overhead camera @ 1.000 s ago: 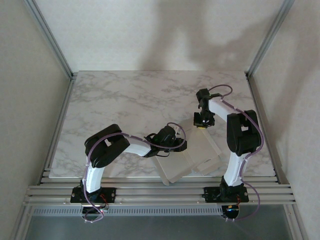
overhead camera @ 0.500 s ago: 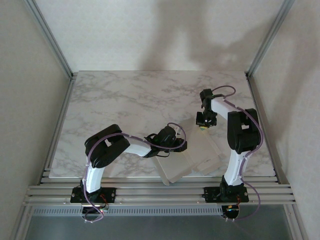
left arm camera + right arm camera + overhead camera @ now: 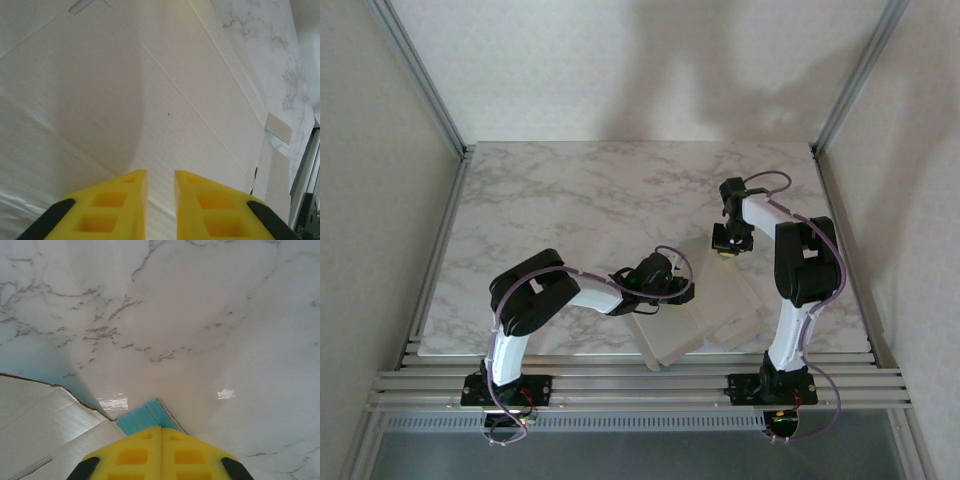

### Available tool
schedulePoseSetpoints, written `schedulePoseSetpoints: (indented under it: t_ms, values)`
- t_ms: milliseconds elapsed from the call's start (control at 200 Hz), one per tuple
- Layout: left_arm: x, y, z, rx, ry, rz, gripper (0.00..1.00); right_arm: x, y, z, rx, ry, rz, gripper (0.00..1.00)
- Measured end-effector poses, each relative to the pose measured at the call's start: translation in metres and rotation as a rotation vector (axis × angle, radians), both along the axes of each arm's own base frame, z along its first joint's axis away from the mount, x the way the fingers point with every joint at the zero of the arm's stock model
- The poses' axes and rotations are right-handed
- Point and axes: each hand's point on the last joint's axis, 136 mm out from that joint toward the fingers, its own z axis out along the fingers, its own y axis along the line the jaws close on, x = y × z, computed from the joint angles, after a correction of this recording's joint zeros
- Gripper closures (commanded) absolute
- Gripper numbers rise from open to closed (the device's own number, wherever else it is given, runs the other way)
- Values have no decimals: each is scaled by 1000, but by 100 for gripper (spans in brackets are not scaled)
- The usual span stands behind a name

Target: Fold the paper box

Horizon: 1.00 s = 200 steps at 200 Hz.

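Fingers on the right (image 3: 135, 452), shut beside the paper box (image 3: 672, 338), shifted slightly; left fingers (image 3: 115, 205) stay narrowly apart.

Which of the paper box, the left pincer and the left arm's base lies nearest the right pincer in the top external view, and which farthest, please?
From the right pincer:
1. paper box, right at its tips.
2. left pincer, to the left, over the box's left part.
3. left arm's base, at the table's near left edge.

Left arm bent toward centre, left tool (image 3: 160, 175) fingers narrowly apart; right arm reaching forward, right tool (image 3: 161, 429) pressed shut
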Motion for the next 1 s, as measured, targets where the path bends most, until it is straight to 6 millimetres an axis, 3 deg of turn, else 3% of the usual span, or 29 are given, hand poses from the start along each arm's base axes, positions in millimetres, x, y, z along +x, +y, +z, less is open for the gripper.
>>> schedulePoseSetpoints:
  t_ms: [255, 571, 1001]
  values:
    - [0, 0, 0, 4, -6, 2, 78, 20, 9, 17, 35, -61, 14, 100]
    - [0, 0, 0, 5, -9, 4, 78, 10, 5, -4, 21, -21, 20, 100]
    - [0, 0, 0, 8, -12, 8, 78, 10, 6, 0, 31, -48, 18, 100]
